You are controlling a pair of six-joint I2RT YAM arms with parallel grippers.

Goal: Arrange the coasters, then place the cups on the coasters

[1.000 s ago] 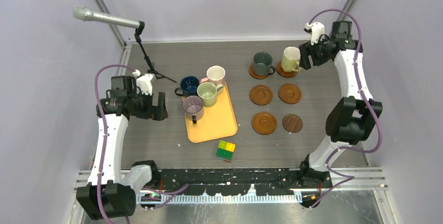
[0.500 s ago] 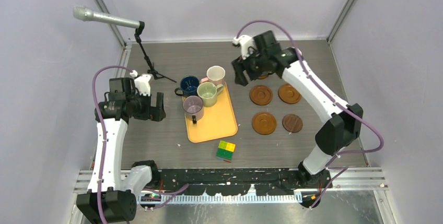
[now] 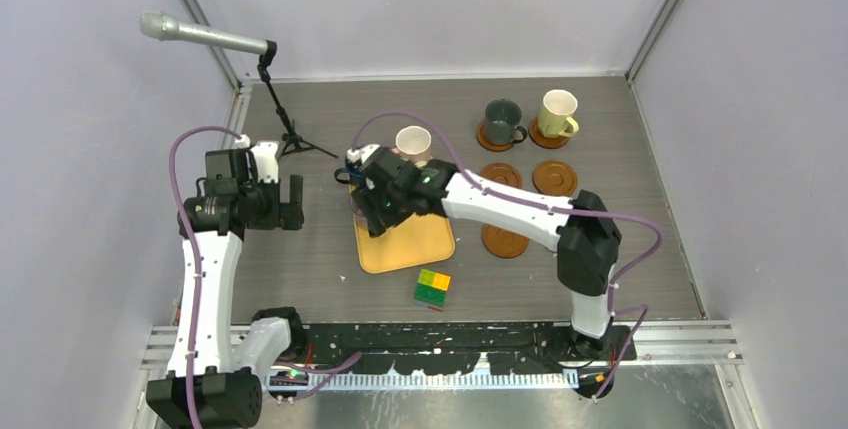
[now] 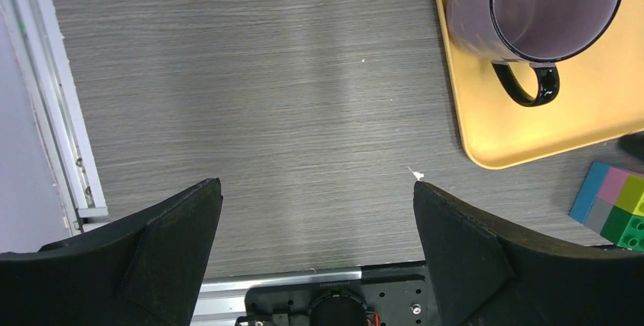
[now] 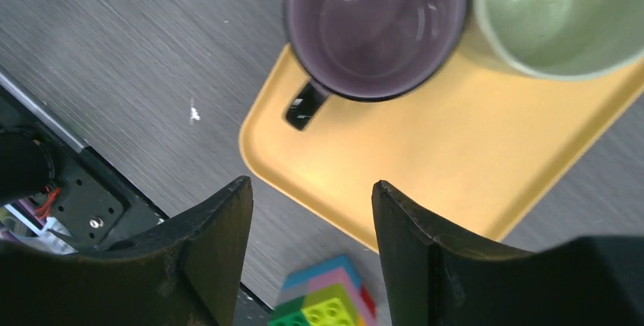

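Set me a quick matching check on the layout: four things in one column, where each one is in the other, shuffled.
Things
1. mauve mug
2. pale yellow mug
3. coloured block
4. left gripper

Places
A. on a coaster
B. open, above bare table
C. on the orange tray
D. on the table, by the tray's near edge

Pairs: 1-C, 2-A, 3-D, 4-B
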